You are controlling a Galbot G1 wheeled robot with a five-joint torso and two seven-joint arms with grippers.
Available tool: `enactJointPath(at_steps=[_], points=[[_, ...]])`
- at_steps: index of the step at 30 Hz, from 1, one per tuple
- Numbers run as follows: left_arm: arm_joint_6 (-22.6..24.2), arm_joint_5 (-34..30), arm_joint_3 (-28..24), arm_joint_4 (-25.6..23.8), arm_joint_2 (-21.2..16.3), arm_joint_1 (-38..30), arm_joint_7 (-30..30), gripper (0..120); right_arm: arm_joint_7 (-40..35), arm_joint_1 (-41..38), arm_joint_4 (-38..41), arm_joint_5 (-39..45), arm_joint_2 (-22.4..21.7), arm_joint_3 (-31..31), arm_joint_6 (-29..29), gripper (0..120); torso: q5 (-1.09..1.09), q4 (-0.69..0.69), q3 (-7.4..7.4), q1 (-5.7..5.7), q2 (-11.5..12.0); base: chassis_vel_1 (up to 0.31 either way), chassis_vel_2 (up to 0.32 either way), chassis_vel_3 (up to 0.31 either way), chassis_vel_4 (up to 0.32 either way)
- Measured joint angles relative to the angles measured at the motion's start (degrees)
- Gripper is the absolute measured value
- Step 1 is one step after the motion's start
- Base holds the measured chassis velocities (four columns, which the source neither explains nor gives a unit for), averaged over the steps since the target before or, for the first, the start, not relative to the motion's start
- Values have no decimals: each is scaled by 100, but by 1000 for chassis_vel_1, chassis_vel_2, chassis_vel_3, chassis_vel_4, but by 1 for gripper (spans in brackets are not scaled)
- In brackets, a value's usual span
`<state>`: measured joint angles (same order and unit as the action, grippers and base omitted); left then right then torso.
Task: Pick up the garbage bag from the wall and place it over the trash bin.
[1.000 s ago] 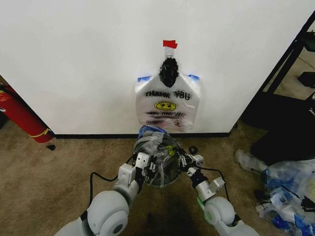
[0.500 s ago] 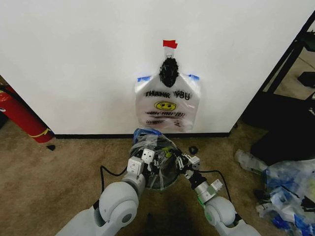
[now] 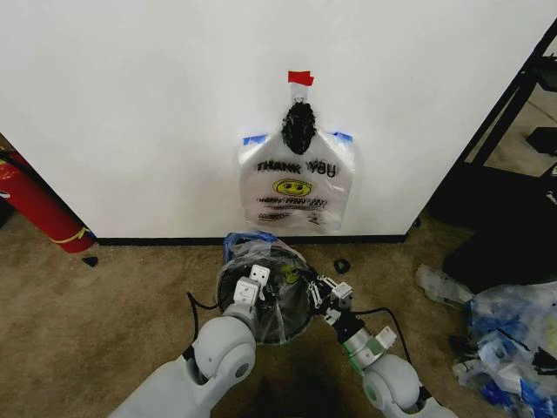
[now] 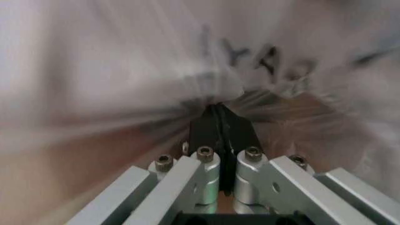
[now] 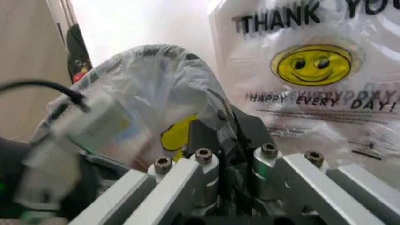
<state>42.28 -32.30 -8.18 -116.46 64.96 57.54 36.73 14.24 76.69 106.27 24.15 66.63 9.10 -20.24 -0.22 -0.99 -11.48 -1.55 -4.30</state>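
Now we find the left gripper [image 3: 261,287] farther over the trash bin [image 3: 228,280] than a second ago, the left arm drawn inward, and the garbage bag [image 3: 261,261] spread lower across the bin's rim, at the foot of the wall [image 3: 130,113]. Its jaws are pressed together on the garbage bag film. The right gripper [image 3: 320,289] sits at the bin's right edge, jaws likewise pinched on the film. Much of the bin is hidden beneath plastic and arms; the left wrist picture is smeared. The printed bag [image 3: 296,187] hangs above, apart.
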Motion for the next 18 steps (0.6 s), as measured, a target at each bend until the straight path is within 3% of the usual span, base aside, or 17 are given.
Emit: enactJointPath(at_steps=[7, 18], points=[[-77, 453, 41, 541, 240, -168, -23, 0, 119, 155, 174, 183, -74, 3, -43, 1, 0, 0, 0, 0, 0, 0, 0, 0, 0], [-262, 640, 103, 848, 332, -257, -66, 0, 305, 233, 250, 607, -172, -50, 4, 1, 0, 0, 0, 0, 0, 0, 0, 0, 0]])
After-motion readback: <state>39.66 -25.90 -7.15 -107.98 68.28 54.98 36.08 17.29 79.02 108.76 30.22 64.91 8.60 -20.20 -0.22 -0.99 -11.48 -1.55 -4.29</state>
